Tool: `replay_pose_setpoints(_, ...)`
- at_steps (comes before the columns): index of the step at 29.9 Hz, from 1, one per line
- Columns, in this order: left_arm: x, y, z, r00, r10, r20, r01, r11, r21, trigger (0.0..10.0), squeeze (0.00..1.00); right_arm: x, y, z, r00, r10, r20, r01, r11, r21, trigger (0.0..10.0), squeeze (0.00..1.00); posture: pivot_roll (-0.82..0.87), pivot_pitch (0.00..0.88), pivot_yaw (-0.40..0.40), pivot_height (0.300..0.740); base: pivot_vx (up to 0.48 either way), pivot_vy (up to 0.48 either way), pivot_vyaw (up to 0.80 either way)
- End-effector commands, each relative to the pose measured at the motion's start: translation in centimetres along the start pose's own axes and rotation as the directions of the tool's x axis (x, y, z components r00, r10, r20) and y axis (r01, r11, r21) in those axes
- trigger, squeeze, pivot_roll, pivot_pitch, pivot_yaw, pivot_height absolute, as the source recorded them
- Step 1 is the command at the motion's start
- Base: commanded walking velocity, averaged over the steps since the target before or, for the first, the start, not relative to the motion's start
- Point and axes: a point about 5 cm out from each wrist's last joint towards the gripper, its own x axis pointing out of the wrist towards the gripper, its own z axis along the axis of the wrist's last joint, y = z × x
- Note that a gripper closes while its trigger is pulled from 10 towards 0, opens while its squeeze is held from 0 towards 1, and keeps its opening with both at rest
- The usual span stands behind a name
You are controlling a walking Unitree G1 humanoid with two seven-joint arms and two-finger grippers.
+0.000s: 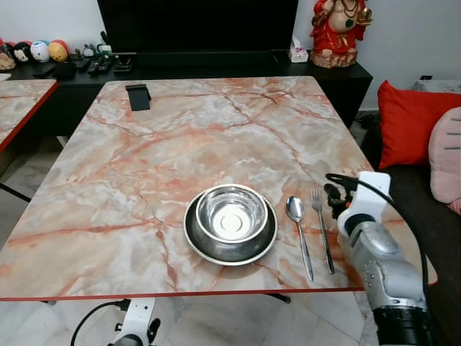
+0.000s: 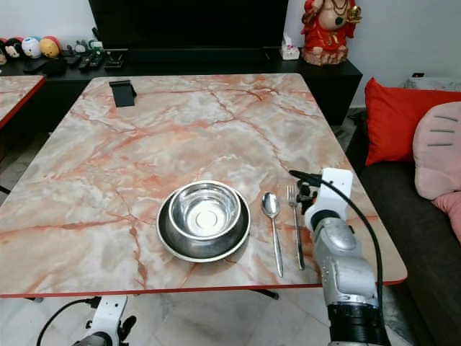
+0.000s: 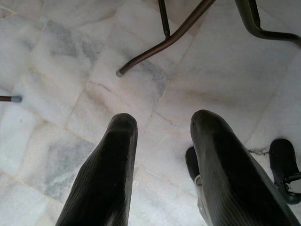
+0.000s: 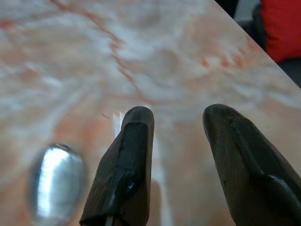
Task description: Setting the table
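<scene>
Forks like this one are thin, hard and shiny, so yours will feel light and may slip. The fork (image 1: 322, 228) lies flat on the marble table (image 1: 216, 130), low and right in the left eye view, just beside the spoon (image 1: 299, 234). Both sit to the right of the dishes. You would do best to pinch the fork across its thin handle, near the middle, so it does not tip. It lies so flat that you must get a finger under the edge, and that looks tricky on smooth stone.

Your right gripper (image 1: 335, 198) is just right of the fork's prongs, near the table top. Its 2 fingers (image 4: 127, 165) are spread wide with nothing between them. Your left gripper (image 3: 162, 169) hangs well above the floor, and its fingers are wide apart too, with only tiles behind.

A steel bowl (image 1: 231, 213) sits inside a bigger steel plate (image 1: 198, 241), low and in the middle of the frame. You can see the bowl's shiny bottom, so nothing is in it. A small black stand (image 1: 137, 96) sits at the upper left of the table.
</scene>
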Motion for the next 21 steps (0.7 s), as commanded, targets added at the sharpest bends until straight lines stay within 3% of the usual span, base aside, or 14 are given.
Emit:
replay_pose_setpoints(1,0.0,0.0,-0.3,1.000,-0.005,-0.015,0.005,1.000,0.000,10.0,0.00,0.3,-0.2,-0.7,0.999,0.010,-0.049,-0.010,1.000,-0.010,10.0,0.00,-0.05,0.000,-0.006,0.740,0.000,0.000,0.00)
replay_pose_setpoints(3,-0.1,-0.1,-0.3,1.000,-0.006,-0.018,0.006,1.000,-0.001,10.0,0.00,0.8,-0.7,-1.6,0.995,0.016,-0.099,-0.021,0.999,-0.046,10.0,0.00,-0.05,0.000,-0.008,0.740,0.000,0.000,0.00)
replay_pose_setpoints(13,-0.1,0.0,-0.4,1.000,-0.003,-0.025,0.003,1.000,-0.005,10.0,0.00,1.7,-2.5,-1.7,0.990,-0.024,-0.138,0.012,0.996,-0.090,10.0,0.00,-0.04,0.000,-0.008,0.740,0.000,0.000,0.00)
replay_pose_setpoints(21,-0.1,0.1,-0.5,1.000,-0.004,-0.028,0.003,1.000,-0.004,10.0,0.00,1.9,-2.6,-2.1,0.987,-0.002,-0.158,-0.013,0.996,-0.090,10.0,0.00,-0.05,0.000,-0.007,0.740,0.000,0.000,0.00)
